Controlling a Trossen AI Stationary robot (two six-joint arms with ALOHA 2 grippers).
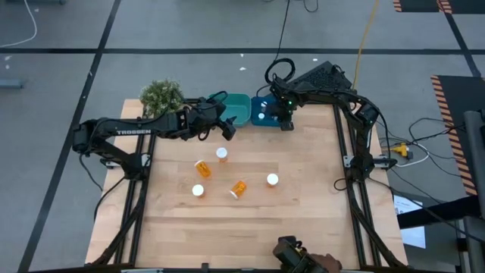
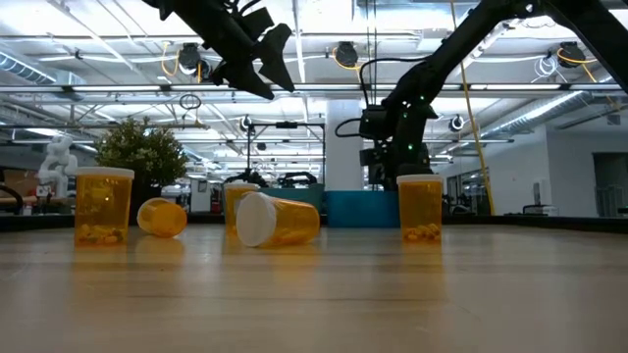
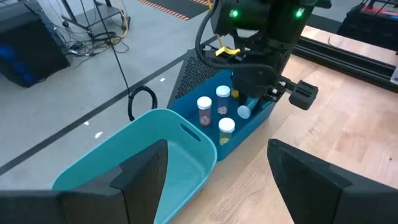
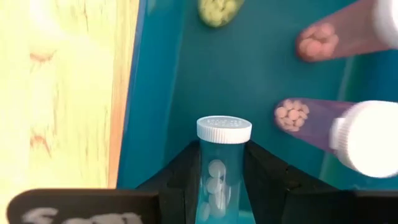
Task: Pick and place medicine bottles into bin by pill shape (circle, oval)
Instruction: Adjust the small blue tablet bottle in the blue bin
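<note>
Listing from my near edge: five medicine bottles point(image 1: 238, 188) waited mid-table, three upright, two tipped, not yet sorted. Beyond them, I kept the left gripper point(image 1: 225, 127) empty, fingers spread, beside the light teal bin point(image 3: 163, 147), free for another pick. Farthest, the right gripper point(image 4: 222, 163) clamped one bottle point(image 4: 222, 163) in the blue bin point(image 1: 264, 112), apparently to lift it out from among the other bottles.

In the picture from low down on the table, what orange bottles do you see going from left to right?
Upright bottle with pills → bottle lying on its side → upright bottle behind → tipped bottle with its white cap facing us → upright bottle with pills on the right.
</note>
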